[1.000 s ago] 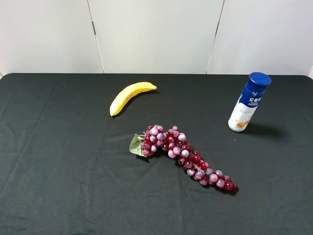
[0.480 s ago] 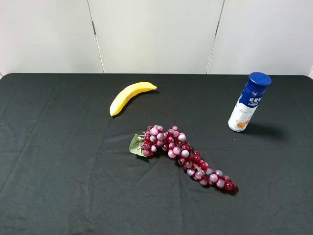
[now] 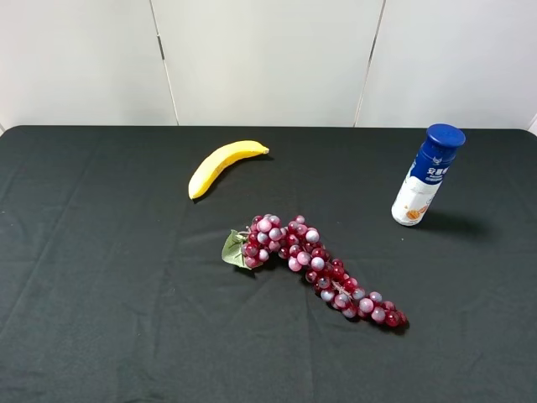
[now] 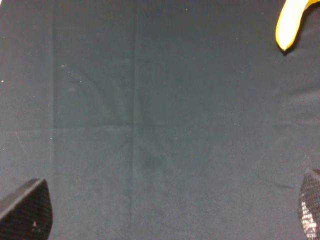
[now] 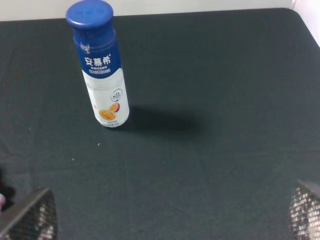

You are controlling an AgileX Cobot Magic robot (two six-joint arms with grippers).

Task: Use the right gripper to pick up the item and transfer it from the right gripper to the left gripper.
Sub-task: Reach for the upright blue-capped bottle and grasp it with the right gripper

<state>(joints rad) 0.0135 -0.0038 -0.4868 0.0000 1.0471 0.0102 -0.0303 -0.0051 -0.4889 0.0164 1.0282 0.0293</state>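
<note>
The item, a slim white bottle (image 3: pixel 426 176) with a blue cap and blue label, stands upright at the back right of the black table. The right wrist view shows it (image 5: pixel 100 65) standing ahead of my right gripper (image 5: pixel 167 212), well apart from it. That gripper is open and empty, with only its two fingertips showing at the frame's lower corners. My left gripper (image 4: pixel 167 212) is open and empty over bare black cloth, only its fingertips showing. Neither gripper shows in the exterior high view.
A yellow banana (image 3: pixel 222 164) lies at the back centre-left; its tip shows in the left wrist view (image 4: pixel 292 22). A red grape bunch (image 3: pixel 315 264) with a green leaf lies in the middle. A white wall (image 3: pixel 268 59) stands behind the table's far edge.
</note>
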